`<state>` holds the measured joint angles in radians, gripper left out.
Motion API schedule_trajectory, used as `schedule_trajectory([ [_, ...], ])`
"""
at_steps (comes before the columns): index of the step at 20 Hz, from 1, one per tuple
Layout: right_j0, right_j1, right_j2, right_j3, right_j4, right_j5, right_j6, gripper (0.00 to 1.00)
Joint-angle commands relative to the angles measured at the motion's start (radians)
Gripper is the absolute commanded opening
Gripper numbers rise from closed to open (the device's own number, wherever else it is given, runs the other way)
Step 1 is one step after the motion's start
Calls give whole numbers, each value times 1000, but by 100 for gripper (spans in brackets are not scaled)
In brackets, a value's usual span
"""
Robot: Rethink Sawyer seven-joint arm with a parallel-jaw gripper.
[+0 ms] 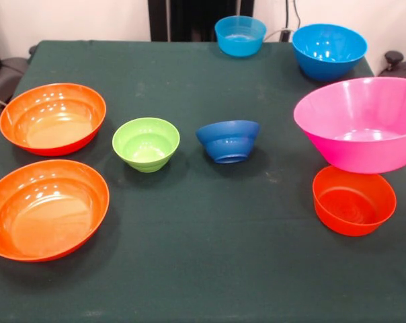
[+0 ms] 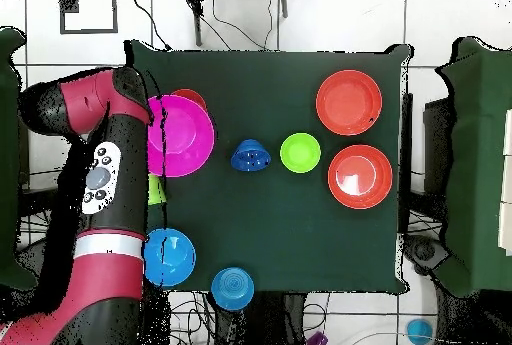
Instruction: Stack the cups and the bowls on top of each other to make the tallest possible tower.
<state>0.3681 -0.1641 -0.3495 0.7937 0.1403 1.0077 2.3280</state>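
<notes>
1. While the arm hangs over one side edge of the surface in overhead view, the jaws don't show in either view, so can't tell open or closed
2. Big pink bowl upright at the right side in front view; smaller orange bowl just in front of it
3. Two sky blue bowls at the far edge: one nr the middle, other twd the right corner
4. Dark blue bowl mid-surface, tipped, inside turned away from front cam
5. Lime green bowl upright just left of it, apart
6. Two wide orange bowls at left, one behind the other, close together
7. Can't tell if the gripper holds the pink bowl; each other bowl sits singly
8. Lime green bit shows beside the arm by the pink bowl in overhead view; can't tell what it is
</notes>
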Motion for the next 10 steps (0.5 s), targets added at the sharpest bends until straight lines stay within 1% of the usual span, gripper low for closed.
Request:
schedule_trajectory([
  [1,-72,53,68,21,-59,-58,-16,0],
  [6,-107,100,86,-22,-66,-80,-58,0],
  [10,-126,140,92,-75,-62,-66,-73,0],
])
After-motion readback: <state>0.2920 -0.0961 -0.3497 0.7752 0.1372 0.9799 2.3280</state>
